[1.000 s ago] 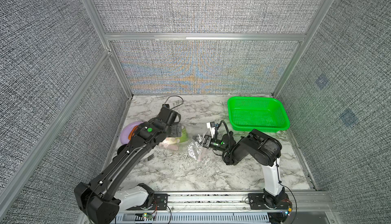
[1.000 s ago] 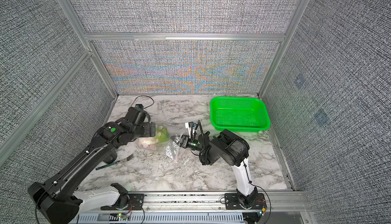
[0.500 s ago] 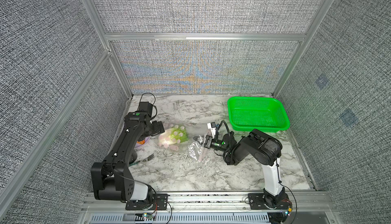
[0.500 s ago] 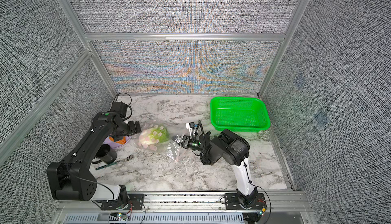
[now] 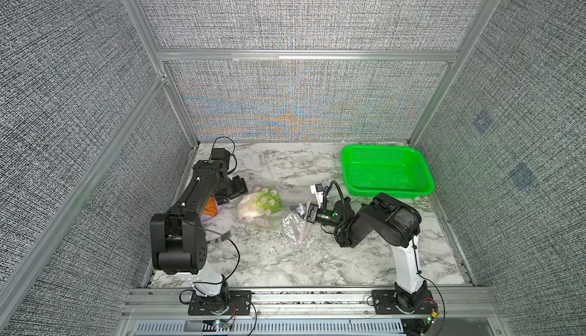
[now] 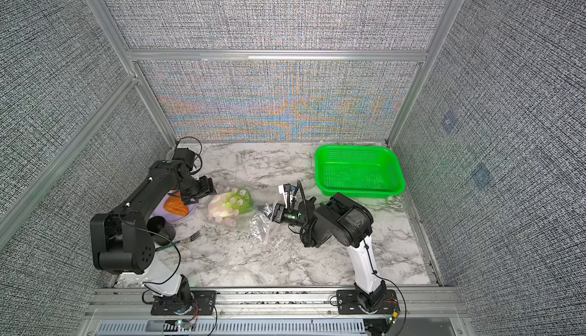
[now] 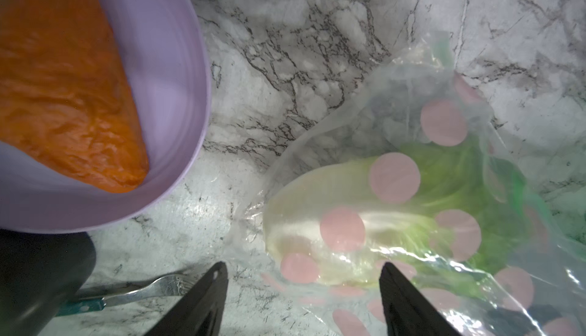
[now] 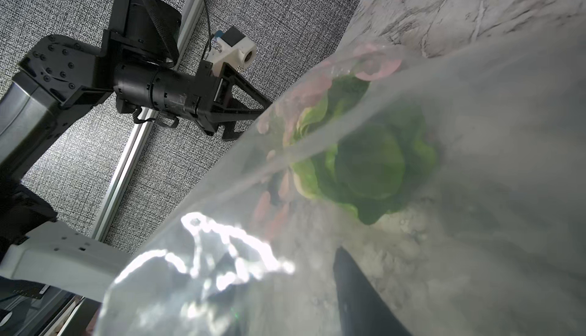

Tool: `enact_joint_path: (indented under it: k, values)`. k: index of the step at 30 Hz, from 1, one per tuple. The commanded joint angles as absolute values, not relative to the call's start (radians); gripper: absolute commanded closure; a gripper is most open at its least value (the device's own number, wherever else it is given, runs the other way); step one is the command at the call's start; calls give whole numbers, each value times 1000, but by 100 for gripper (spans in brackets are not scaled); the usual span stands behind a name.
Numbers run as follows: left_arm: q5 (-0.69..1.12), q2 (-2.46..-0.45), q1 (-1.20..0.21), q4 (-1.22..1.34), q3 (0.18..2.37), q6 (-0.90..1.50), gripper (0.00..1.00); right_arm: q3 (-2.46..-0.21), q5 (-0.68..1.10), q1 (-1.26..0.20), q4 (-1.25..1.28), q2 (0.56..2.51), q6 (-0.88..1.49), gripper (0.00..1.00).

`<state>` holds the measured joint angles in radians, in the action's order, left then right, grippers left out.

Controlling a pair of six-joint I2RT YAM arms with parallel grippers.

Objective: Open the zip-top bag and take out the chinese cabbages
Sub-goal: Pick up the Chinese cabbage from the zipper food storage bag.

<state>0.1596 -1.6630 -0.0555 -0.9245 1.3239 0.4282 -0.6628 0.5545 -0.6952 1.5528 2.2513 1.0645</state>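
- Marble table [image 5: 285, 255], grey woven walls [image 5: 285, 17], green basket [image 5: 390, 191] far right.
- Chinese cabbage [image 5: 263, 204] lies inside the zip-top bag [image 5: 293, 225], mid-table.
- Left gripper [image 7: 301, 290] gapes wide just beside the bag.
- Right gripper [image 5: 308, 214] pinches the bag's mouth, and film veils its wrist view.
- The arm hides part of the purple bowl [image 7: 177, 96] from above.
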Motion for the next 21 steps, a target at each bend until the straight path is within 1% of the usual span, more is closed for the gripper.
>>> enact_joint_path:
  k: [1,5,16,18,21]
  values:
    - [162,-1701,-53,-903,1347,419,19,-669,561,-696,1606,2256,1069,48]
    - [174,-1718,-53,-852,1348,417,16,-666,561,-696,1610,2257,1071,48]
    - [272,-1802,-50,-765,1344,422,17,-660,565,-696,1631,2263,1083,48]
    - [281,-1810,-50,-758,1342,421,20,-662,567,-696,1631,2265,1084,49]
    - [299,-1816,-50,-740,1341,419,28,-664,568,-695,1632,2267,1086,49]
